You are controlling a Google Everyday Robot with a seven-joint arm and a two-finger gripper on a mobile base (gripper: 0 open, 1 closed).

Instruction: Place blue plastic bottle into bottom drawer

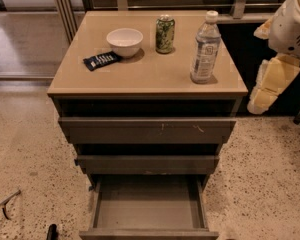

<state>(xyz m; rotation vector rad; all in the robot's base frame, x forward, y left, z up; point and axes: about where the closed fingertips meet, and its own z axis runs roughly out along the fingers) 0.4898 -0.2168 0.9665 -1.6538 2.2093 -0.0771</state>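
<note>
Bottle of clear, faintly blue plastic with a white cap (205,48) stands upright on the tan table (140,79), near its right edge. The pale yellow gripper (266,89) hangs just off the table's right side, apart from the bottle; it is open and empty. Under the tabletop, the grey-brown bottom drawer (149,209) is pulled out.

The front of the bottom drawer (149,204) is cut off by the lower edge, and the interiors of the upper drawers (147,130) are hidden behind their fronts. The arm (277,74) is cut off by the right edge, but the gripper is in view. The print on the blue plastic bottle (205,46) is too small to be read.
</note>
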